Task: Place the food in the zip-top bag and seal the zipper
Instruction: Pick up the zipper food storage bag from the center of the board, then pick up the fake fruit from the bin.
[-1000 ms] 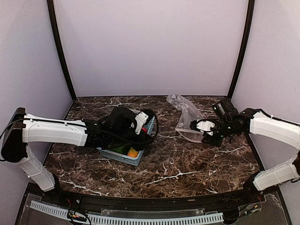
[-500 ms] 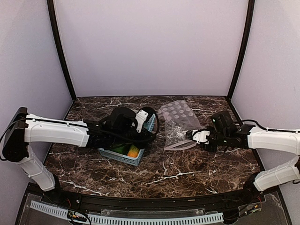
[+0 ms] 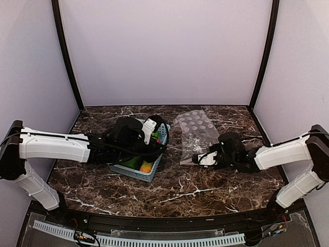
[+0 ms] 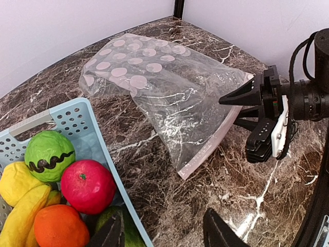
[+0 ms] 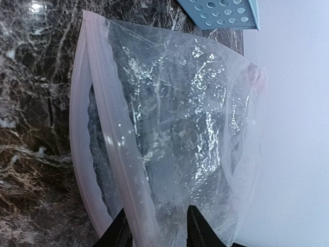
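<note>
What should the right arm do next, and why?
Probably close the right gripper on the zipper strip of the bag: the strip lies between its open jaws, and the food sits in the basket, not yet bagged.

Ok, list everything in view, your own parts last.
table: 1, dark marble
basket: 1, light blue, on table
melon: 1, striped green, in basket
fruit: 1, pink-red, in basket
lemon: 1, yellow, in basket
banana: 1, yellow, in basket
orange: 1, orange, in basket
pepper: 1, green, in basket
zip-top bag: 1, clear with pale dots, right of basket
zipper: 1, pinkish-white, bag's near edge
left hand: 1, black, open, over basket
right hand: 1, black, open, straddling zipper
</note>
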`<action>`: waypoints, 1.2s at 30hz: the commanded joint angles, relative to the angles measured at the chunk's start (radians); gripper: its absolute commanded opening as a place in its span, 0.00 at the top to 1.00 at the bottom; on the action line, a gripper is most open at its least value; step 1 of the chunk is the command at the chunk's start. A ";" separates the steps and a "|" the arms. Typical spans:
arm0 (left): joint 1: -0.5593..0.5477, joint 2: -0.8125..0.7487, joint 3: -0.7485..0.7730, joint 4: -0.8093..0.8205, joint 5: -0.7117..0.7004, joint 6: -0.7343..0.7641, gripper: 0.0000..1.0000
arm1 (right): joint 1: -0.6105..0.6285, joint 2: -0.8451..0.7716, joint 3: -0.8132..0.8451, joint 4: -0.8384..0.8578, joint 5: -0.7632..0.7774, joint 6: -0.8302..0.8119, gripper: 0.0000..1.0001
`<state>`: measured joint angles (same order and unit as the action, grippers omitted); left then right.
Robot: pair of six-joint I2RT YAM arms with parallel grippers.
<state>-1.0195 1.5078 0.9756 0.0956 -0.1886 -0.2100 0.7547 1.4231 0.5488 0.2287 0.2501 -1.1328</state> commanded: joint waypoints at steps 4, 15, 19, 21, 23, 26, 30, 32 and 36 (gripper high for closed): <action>-0.004 -0.083 -0.031 -0.061 -0.064 -0.011 0.48 | 0.009 -0.023 0.012 0.190 0.097 -0.017 0.87; 0.068 -0.091 0.012 -0.307 -0.127 -0.141 0.37 | -0.186 -0.071 0.295 -0.200 -0.055 0.224 1.00; 0.100 -0.100 0.013 -0.360 -0.118 -0.160 0.37 | -0.316 -0.038 0.388 -0.224 -0.054 0.257 1.00; 0.118 -0.101 0.014 -0.378 -0.106 -0.165 0.37 | -0.390 -0.023 0.450 -0.224 -0.035 0.279 1.00; 0.133 -0.097 0.019 -0.397 -0.083 -0.161 0.37 | -0.475 -0.014 0.529 -0.239 -0.019 0.319 1.00; 0.148 -0.075 0.042 -0.429 -0.053 -0.152 0.37 | -0.530 -0.025 0.620 -0.264 0.022 0.344 1.00; 0.161 -0.022 0.123 -0.503 -0.043 -0.133 0.34 | -0.491 -0.071 0.614 -0.331 -0.032 0.394 1.00; 0.172 0.009 0.158 -0.537 -0.033 -0.128 0.33 | -0.440 -0.068 0.571 -0.377 -0.069 0.427 1.00; 0.211 0.069 0.216 -0.587 0.002 -0.122 0.29 | -0.364 -0.011 0.489 -0.448 -0.178 0.512 1.00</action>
<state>-0.8436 1.5276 1.1412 -0.3832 -0.2283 -0.3466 0.3351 1.3479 1.1160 -0.0761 0.1993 -0.7315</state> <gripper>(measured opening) 0.685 0.005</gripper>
